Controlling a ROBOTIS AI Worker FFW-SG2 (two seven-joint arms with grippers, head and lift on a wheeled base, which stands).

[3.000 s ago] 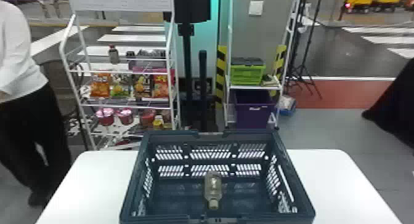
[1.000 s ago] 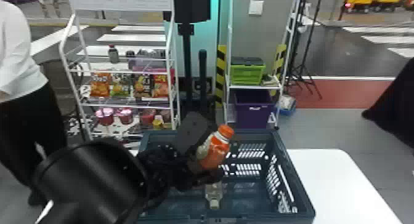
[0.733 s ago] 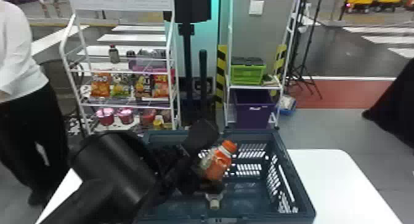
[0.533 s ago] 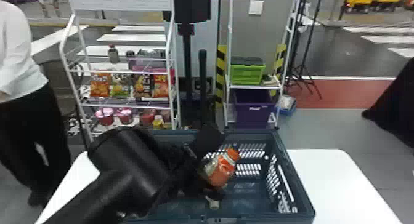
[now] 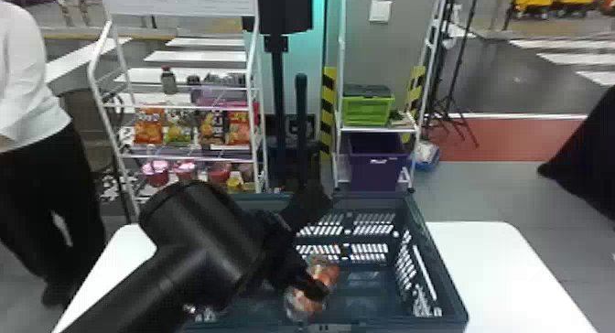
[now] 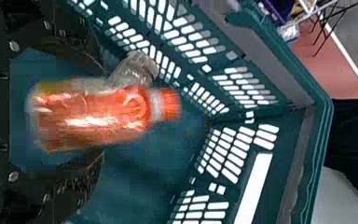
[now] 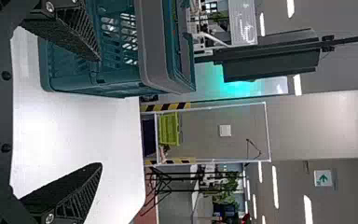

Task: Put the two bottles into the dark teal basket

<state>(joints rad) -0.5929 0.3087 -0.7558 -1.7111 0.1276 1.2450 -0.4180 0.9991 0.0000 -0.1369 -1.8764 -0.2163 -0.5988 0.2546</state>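
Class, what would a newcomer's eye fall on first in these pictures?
First, the bright orange plastic bottle inside the dark teal slatted plastic basket on the white table. Next, the robot's bulky black left arm, leaning over the basket's left side. Behind, colourful snack bags line a white rack.

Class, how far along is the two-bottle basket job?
Done: the clear bottle is inside the dark teal basket. In hand: the orange bottle, inside the basket at the left claw; whether it is released, I can't tell. Left: letting go, if gripped, and lifting out.
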